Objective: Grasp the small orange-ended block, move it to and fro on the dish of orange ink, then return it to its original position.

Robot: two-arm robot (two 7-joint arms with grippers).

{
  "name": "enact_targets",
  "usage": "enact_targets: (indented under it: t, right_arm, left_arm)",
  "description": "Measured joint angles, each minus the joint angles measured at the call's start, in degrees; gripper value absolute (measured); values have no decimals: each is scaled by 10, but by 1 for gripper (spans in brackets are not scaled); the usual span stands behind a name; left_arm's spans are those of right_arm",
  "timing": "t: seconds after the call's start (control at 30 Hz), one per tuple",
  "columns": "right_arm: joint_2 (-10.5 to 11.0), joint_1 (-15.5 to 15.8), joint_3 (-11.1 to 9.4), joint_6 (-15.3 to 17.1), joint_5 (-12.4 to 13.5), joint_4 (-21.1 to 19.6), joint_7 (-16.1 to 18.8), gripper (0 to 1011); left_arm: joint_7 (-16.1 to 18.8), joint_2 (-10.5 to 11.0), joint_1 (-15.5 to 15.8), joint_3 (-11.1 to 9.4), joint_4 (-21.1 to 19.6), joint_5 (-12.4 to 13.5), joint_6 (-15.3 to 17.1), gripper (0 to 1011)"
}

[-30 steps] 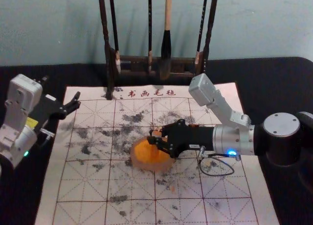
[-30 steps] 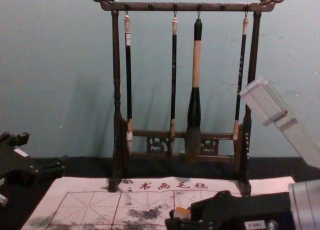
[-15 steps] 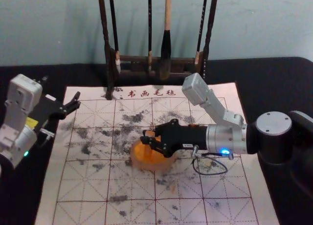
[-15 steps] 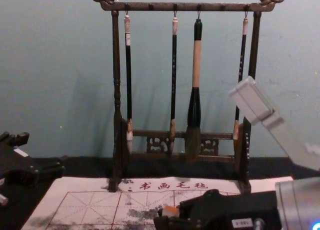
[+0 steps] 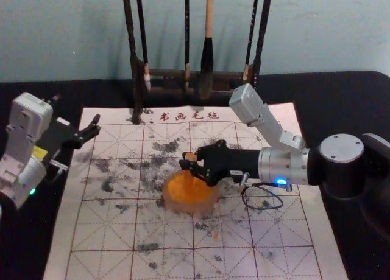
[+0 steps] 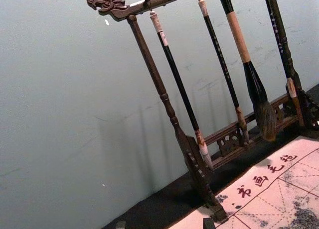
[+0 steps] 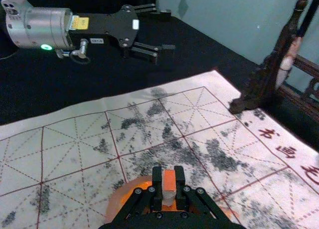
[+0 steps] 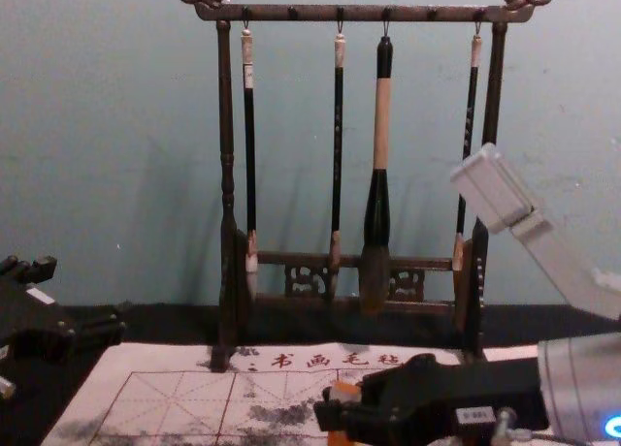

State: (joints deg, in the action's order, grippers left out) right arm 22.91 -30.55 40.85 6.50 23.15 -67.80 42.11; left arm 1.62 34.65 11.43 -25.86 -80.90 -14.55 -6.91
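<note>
Your left hand is parked over the left side of the bench, open, its fingers apart; leave it there. To its right, the dish of orange ink sits on the sheet, well in from the bench's far edge. The block is over the part of the dish toward that far edge, and your right hand, reaching in from the bench's right side, is closed on it. I judge you are in the to-and-fro inking. Make each stroke short and level, with light pressure, and turn back before the block meets the dish wall. Too hard a push could slide the dish or twist the block in your grip. Whether the block touches the ink just now, I can't tell.

Use the views for different things. The left wrist view gives you the brush rack near the far edge. The head view lays out the round of the dish, so judge your stroke limits there. The chest view gives you the block from the side, with orange at its top and below the fingers. The right wrist view confirms the block is pinched squarely between both fingers.
</note>
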Motion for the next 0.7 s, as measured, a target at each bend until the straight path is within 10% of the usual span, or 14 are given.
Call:
enact_targets:
  t: [0.7]
  right_arm:
    - [44, 36, -14, 19, 1, -66, -8, 111]
  left_arm:
    - [0, 0, 0, 0, 0, 0, 0, 1001]
